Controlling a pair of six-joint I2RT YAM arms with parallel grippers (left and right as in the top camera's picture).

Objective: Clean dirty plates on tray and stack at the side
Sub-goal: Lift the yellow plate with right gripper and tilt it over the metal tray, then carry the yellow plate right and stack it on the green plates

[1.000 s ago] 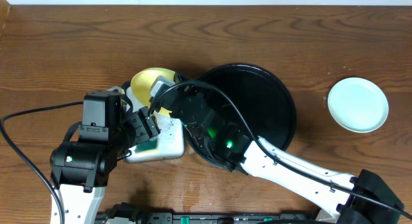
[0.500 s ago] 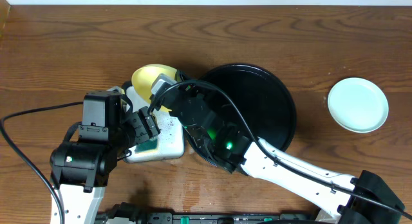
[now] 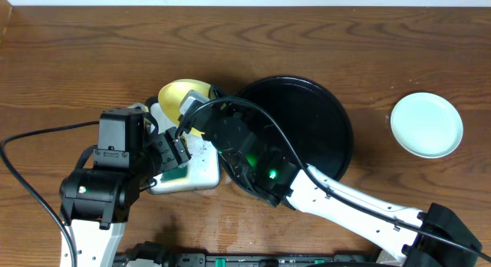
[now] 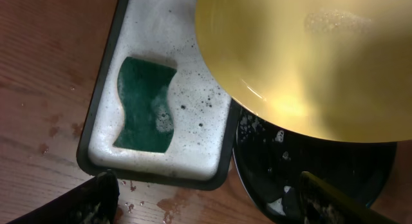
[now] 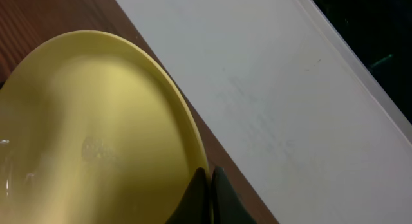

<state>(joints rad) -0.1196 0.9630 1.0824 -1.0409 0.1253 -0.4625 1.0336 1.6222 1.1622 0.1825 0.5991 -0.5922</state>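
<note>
My right gripper (image 5: pixel 209 185) is shut on the rim of the pale yellow plate (image 5: pixel 96 140) and holds it tilted above the back of the small rectangular tray. The yellow plate also shows from overhead (image 3: pixel 180 94) and in the left wrist view (image 4: pixel 302 63), wet with a few suds. My left gripper (image 4: pixel 206 205) is open and empty, above the small rectangular tray (image 4: pixel 215 169). A pale mint-blue plate (image 3: pixel 426 125) lies on the table at the far right. The black tray shows no plate on it.
The small rectangular dark-rimmed tray (image 3: pixel 201 171) holds foamy water and a green sponge (image 4: pixel 145 105). Water drops lie on the wood in front of it. The black tray's rim (image 4: pixel 241 166) is close on its right.
</note>
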